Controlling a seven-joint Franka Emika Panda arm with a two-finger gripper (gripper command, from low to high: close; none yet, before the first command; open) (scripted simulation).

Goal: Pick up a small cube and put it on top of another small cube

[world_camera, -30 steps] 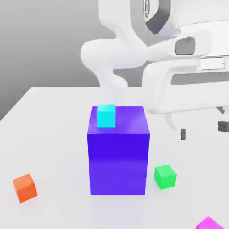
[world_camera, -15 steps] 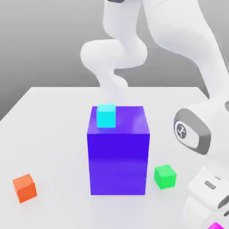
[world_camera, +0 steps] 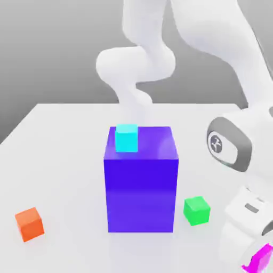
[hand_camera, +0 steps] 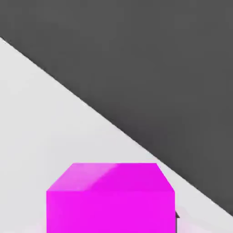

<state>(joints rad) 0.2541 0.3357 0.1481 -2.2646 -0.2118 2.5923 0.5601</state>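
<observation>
Magenta cube (hand_camera: 110,211) in the gripper (world_camera: 259,258), which we found closed on it, out past the green cube (world_camera: 197,211) on the exterior view's right of the purple block (world_camera: 141,194). We judged the grasp made; carrying and stacking remained. Cyan cube (world_camera: 126,138) sat atop the block, orange cube (world_camera: 30,224) off its exterior view's left; we could not tell which was the target.

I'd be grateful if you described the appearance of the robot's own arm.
The glossy white robot arm has smooth, rounded, tube-like segments. Near the exterior view's right edge, a dark grey band curves around a white oval face bearing a small round dark emblem with a pale figure; below it, the white housing has a short grey slot.
</observation>
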